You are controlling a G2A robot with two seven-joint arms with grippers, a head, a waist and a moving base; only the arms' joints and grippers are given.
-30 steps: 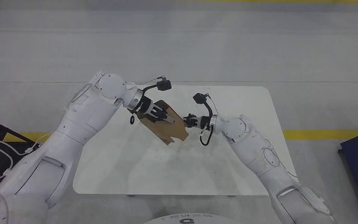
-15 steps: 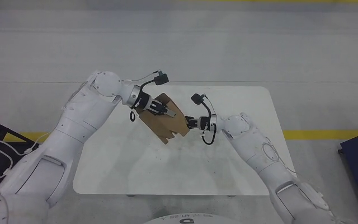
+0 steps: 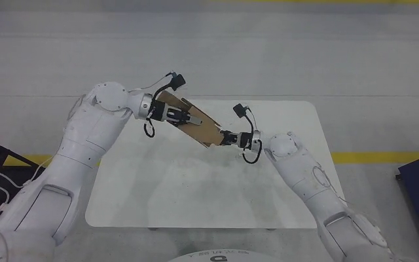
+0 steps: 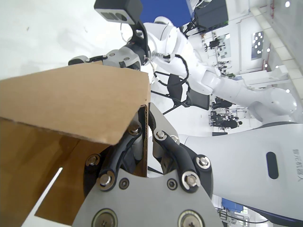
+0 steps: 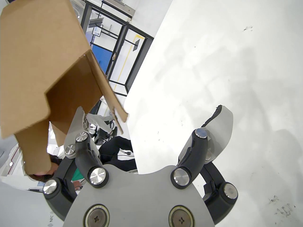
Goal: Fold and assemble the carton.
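Above the far left part of the white, round-cornered tabletop (image 3: pixel 196 196), a brown corrugated cardboard carton (image 3: pixel 208 130) is hanging in the air, clear of the surface. It is partly opened into a slanted sleeve, with flat panels meeting at sharp creases, an open end showing its hollow inside in the right wrist view (image 5: pixel 42 48), and a narrow slot cut into one panel in the left wrist view (image 4: pixel 71 95).

The left end effector (image 3: pixel 194 120) is gripping the carton from the far left side. Its fingers (image 4: pixel 136 128) are pressing closed on the raw edge of one cardboard wall. The right end effector (image 3: pixel 224 137) is sitting at the carton's lower right corner with its jaws spread wide and nothing clamped between them (image 5: pixel 151 121). One finger (image 5: pixel 79 119) is lying right at a hanging flap, while the other is standing well apart over bare tabletop.

Seen from above, the carton's far end is overlapping the tabletop's far edge, left of centre. A wide stretch of bare surface is lying open toward the near edge and the right edge.
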